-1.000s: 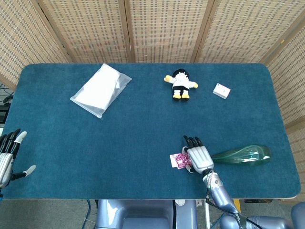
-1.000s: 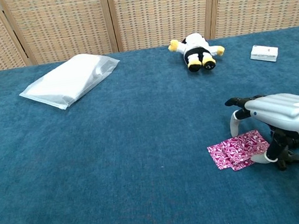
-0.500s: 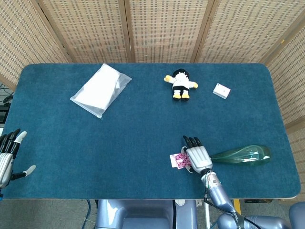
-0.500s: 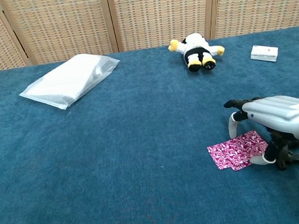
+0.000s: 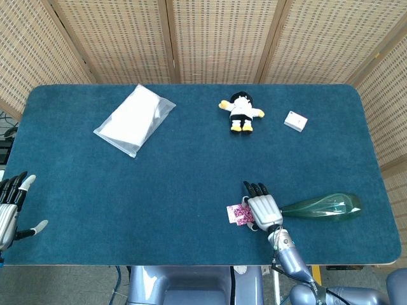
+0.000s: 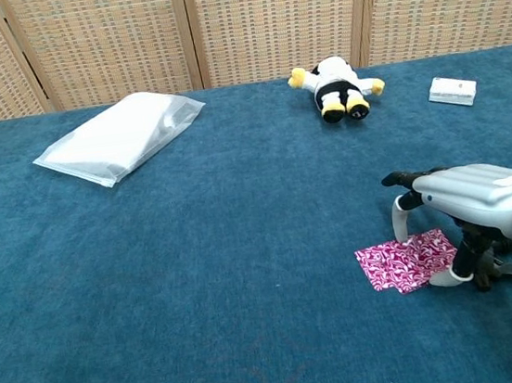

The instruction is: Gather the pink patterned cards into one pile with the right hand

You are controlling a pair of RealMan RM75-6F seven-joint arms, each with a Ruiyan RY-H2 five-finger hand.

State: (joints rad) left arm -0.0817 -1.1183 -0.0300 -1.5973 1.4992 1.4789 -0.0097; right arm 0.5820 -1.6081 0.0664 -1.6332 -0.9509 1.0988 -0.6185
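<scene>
Near the table's front edge, the pink patterned cards [image 6: 405, 261] lie under the left side of the right hand [image 6: 468, 206], whose spread fingertips [image 6: 400, 228] touch them, grasping nothing.

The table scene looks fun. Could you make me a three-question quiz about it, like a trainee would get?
1. True or false: the right hand is over the pink cards.
2. Which lies nearest the plush toy?
A. the plastic bag
B. the white box
C. the green bottle
3. Fill in: the left hand sits at the table's ____ edge in the head view, holding nothing.

Key: 1. True, its fingers arch over the cards' right part. 2. B. 3. left.
</scene>
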